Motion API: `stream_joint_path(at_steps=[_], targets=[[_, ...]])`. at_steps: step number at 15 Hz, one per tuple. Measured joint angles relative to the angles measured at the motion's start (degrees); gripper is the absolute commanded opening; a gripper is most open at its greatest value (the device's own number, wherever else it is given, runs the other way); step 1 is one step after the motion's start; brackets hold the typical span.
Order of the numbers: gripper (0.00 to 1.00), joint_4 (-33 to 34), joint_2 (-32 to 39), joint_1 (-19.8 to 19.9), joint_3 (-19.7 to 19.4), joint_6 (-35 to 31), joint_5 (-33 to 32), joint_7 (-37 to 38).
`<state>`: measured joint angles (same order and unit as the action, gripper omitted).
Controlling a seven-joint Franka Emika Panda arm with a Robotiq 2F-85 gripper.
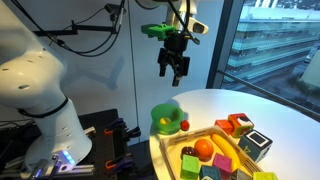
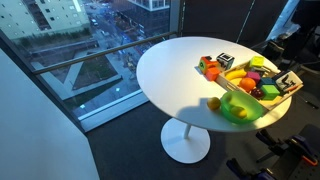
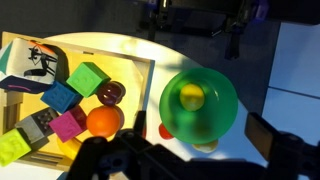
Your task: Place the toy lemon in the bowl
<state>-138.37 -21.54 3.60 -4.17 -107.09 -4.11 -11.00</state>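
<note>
The bright green bowl stands on the white round table, next to the wooden tray; it shows in both exterior views. A small yellow rounded toy, the toy lemon, lies inside the bowl. A paler yellow toy and a small red toy lie on the table against the bowl's outside. My gripper hangs high above the bowl, open and empty.
A pale wooden tray holds several toys: coloured blocks, an orange ball and a dark red fruit. The table edge lies close to the bowl. A window wall is beside the table.
</note>
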Motion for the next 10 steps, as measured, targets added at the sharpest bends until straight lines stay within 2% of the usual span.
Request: stream_joint_path(at_steps=[7, 10], targets=[[1.00, -1.46, -7.71, 0.18, 0.22, -0.09, 0.00, 7.51], [1.00, -1.64, -8.03, 0.15, 0.26, -0.09, 0.00, 7.65]])
